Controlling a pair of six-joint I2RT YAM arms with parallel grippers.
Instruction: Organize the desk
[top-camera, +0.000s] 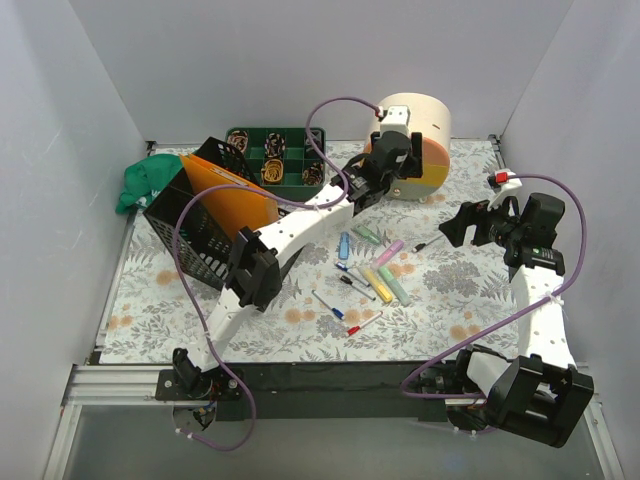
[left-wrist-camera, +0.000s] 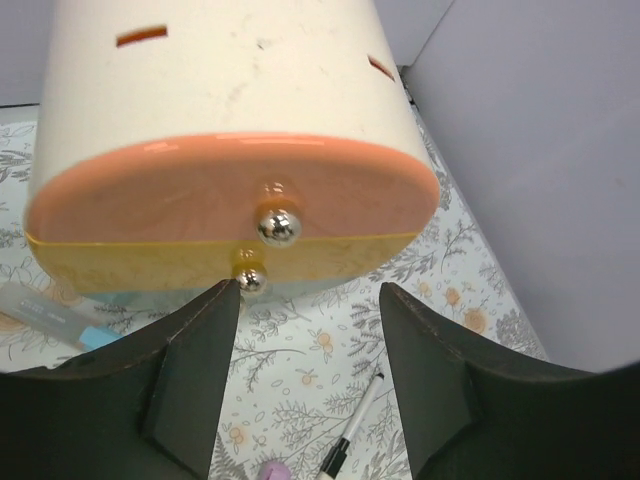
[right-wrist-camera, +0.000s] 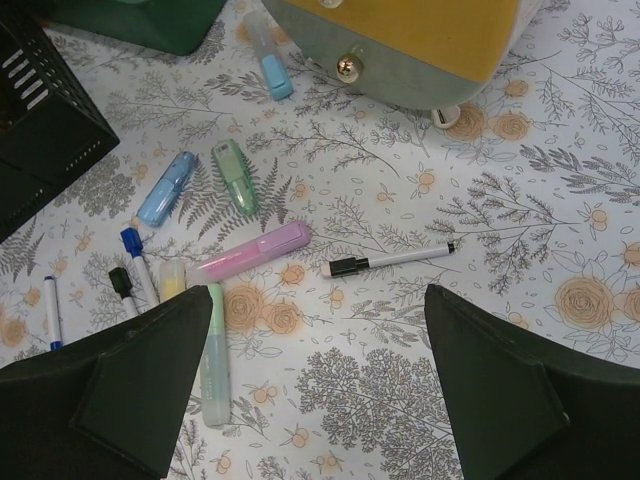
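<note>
The desk (top-camera: 470, 290) has a pale floral top. Loose highlighters and markers (top-camera: 375, 275) lie at its middle. A cream round drawer unit (top-camera: 425, 140) stands at the back right. My left gripper (top-camera: 385, 170) is right in front of it. In the left wrist view that gripper (left-wrist-camera: 310, 290) is open, nothing between its fingers. Its left fingertip is beside the yellow drawer's metal knob (left-wrist-camera: 250, 283), under the pink drawer's knob (left-wrist-camera: 279, 227). My right gripper (right-wrist-camera: 318, 292) hangs open over the desk, near a black-capped marker (right-wrist-camera: 390, 260) and a pink highlighter (right-wrist-camera: 255, 250).
A black wire-mesh rack (top-camera: 200, 235) with an orange folder (top-camera: 225, 195) stands at the left. A green compartment tray (top-camera: 275, 160) is at the back, a green cloth (top-camera: 145, 180) at the far left. White walls close in three sides.
</note>
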